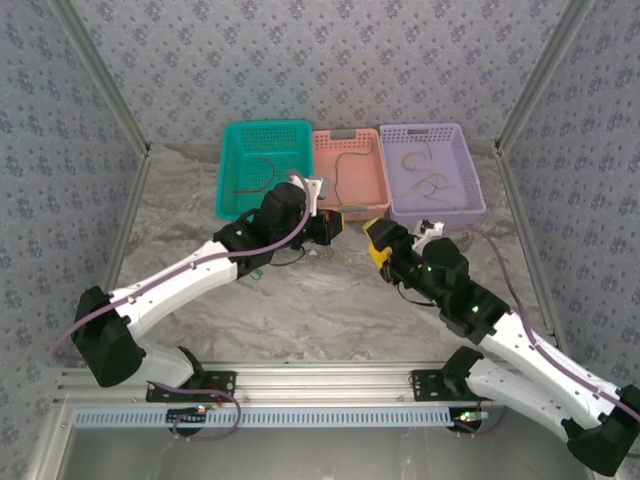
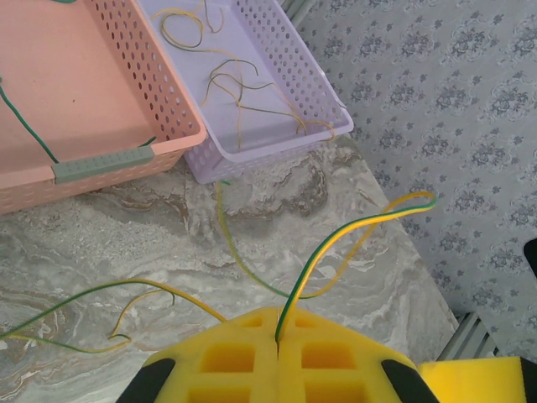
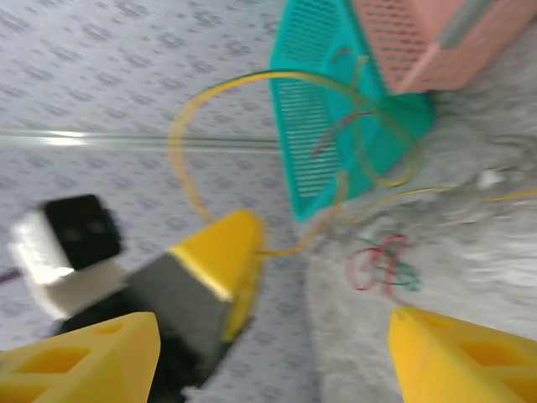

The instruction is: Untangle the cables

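Note:
My left gripper (image 2: 278, 340) is shut on a green-and-yellow cable (image 2: 336, 243), which arches up and to the right from between the yellow jaws. More thin cables (image 2: 101, 302) trail over the marble table to the left. In the right wrist view my right gripper (image 3: 273, 369) stands open with nothing between its fingers. It faces the left gripper's yellow fingertip (image 3: 222, 260), from which a yellow cable (image 3: 180, 159) loops upward. A small red and green tangle (image 3: 382, 264) lies on the table. In the top view both grippers meet in front of the baskets, left (image 1: 335, 225) and right (image 1: 378, 243).
Three baskets stand in a row at the back: teal (image 1: 228, 170), pink (image 1: 345, 134) and purple (image 1: 470, 170). Yellow cables (image 2: 243, 92) lie in the purple basket (image 2: 294, 59), and a green one (image 2: 25, 122) in the pink basket (image 2: 159, 92). Patterned walls enclose the table.

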Tool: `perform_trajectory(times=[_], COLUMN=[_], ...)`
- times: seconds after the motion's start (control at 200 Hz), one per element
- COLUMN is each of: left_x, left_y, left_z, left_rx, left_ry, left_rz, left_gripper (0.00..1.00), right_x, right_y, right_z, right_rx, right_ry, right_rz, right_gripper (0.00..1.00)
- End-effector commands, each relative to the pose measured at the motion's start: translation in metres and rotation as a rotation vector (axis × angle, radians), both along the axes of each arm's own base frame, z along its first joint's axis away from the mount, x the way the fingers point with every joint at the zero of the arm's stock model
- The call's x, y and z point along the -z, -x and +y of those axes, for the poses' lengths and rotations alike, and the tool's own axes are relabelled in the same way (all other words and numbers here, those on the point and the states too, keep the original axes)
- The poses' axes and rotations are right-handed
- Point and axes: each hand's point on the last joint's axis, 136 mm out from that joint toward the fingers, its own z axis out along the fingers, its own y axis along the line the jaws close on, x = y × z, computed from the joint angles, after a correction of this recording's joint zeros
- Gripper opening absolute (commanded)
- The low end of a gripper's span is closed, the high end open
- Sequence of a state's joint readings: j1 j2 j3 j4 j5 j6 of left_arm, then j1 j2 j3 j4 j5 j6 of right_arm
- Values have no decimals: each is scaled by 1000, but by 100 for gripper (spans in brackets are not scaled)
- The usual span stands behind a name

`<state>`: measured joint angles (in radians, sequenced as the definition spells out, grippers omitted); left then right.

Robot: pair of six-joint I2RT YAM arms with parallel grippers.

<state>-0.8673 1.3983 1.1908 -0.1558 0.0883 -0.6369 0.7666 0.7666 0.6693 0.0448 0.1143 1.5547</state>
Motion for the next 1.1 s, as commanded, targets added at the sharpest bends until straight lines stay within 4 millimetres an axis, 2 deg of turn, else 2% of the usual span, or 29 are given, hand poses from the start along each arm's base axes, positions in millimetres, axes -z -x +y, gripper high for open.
perform_trajectory(times=[0.0, 0.135, 0.24, 0.34, 0.39, 0.435, 0.56, 0.675, 0.685, 0.73, 0.819, 0.944, 0.974, 1.099], left_x=[-11, -16, -18, -19, -20, -21, -22, -26, -26, -27, -27, -23, -21, -2], left_y=[2, 8, 14, 18, 19, 20, 20, 23, 24, 25, 27, 29, 30, 32], left_z=[-11, -13, -13, -11, -11, -12, -19, -25, -25, -25, -20, -2, 4, 32], left_rx=[18, 31, 40, 39, 43, 48, 68, 88, 89, 88, 73, 13, -3, -97], left_ry=[17, 19, 17, 15, 16, 19, 38, 49, 50, 50, 43, 17, 6, -84], left_rz=[-37, -49, -56, -58, -60, -60, -54, -53, -54, -55, -65, -83, -88, -103], left_gripper=[0, 0, 0, 0, 0, 0, 0, 27, 29, 41, 52, 59, 59, 59], right_x=[-12, -9, -6, -14, -25, -36, -76, -122, -133, -154, -183, -222, -225, -255], right_y=[-19, -45, -64, -71, -72, -72, -67, -68, -68, -67, -70, -72, -77, -84], right_z=[-5, -12, -28, -47, -52, -53, -59, -59, -59, -56, -51, -51, -51, -56], right_rx=[107, 156, 205, 240, 239, 225, 209, 153, 147, 125, 86, 63, 58, 54], right_ry=[-151, -158, -155, -63, -15, 25, 172, 309, 318, 355, 438, 525, 545, 595], right_rz=[-4, 12, 20, 13, -20, -54, -165, -274, -300, -356, -442, -552, -559, -636], right_gripper=[76, 75, 63, 32, 17, 0, 0, 0, 0, 0, 0, 0, 0, 0])
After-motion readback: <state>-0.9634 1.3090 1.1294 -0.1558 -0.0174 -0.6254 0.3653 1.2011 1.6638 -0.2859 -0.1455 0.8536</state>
